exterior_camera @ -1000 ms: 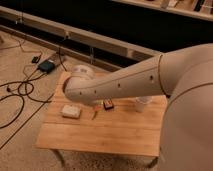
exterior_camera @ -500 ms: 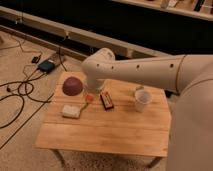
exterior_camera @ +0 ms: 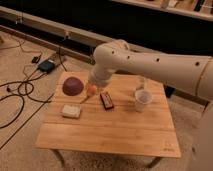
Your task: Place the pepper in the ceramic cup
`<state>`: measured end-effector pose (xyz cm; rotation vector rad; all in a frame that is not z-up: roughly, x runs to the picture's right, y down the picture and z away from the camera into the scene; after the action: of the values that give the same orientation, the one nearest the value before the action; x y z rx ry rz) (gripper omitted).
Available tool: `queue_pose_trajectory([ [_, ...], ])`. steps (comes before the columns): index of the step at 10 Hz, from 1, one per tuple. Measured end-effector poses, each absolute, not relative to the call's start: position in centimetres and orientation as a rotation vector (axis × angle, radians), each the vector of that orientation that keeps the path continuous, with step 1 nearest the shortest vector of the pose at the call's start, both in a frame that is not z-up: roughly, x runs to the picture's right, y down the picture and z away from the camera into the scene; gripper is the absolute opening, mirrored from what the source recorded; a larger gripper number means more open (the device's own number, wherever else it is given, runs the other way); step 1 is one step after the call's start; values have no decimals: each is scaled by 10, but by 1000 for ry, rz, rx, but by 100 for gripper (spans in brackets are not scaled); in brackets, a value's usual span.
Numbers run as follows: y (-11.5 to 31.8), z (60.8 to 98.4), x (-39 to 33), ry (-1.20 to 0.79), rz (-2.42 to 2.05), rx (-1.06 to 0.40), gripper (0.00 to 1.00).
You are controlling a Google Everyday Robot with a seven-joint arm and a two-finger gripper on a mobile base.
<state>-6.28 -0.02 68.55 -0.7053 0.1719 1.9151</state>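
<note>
The small orange pepper (exterior_camera: pixel 90 90) is in the air at my gripper, above the wooden table (exterior_camera: pixel 115 132), just right of the maroon dome bowl (exterior_camera: pixel 73 85), with its thin end pointing front-left. My gripper (exterior_camera: pixel 93 83) is at the end of the big white arm, directly over and against the pepper. The arm's wrist hides little of it. The pale ceramic cup (exterior_camera: pixel 142 99) stands upright on the right part of the table, well apart from the gripper and the pepper.
A flat red-and-black block (exterior_camera: pixel 106 100) lies between the pepper and the cup. A white rectangular block (exterior_camera: pixel 71 111) lies front left. Cables and a dark box (exterior_camera: pixel 47 65) are on the floor to the left. A dark wall runs behind.
The arm has drawn back from in front of the camera and uncovered the table. Its end has moved up a little and is at the pepper, next to the maroon bowl.
</note>
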Motion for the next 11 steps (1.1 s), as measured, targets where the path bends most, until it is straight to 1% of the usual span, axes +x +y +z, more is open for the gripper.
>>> queue_pose_trajectory([
  [1, -7, 679, -69, 107, 1966, -731, 0],
  [2, -17, 674, -76, -4, 2050, -782, 0],
  [4, -20, 679, -69, -144, 2183, -840, 0],
  [7, -4, 688, -53, -298, 2347, -903, 0],
  [11, 14, 680, -52, -431, 2407, -915, 0],
])
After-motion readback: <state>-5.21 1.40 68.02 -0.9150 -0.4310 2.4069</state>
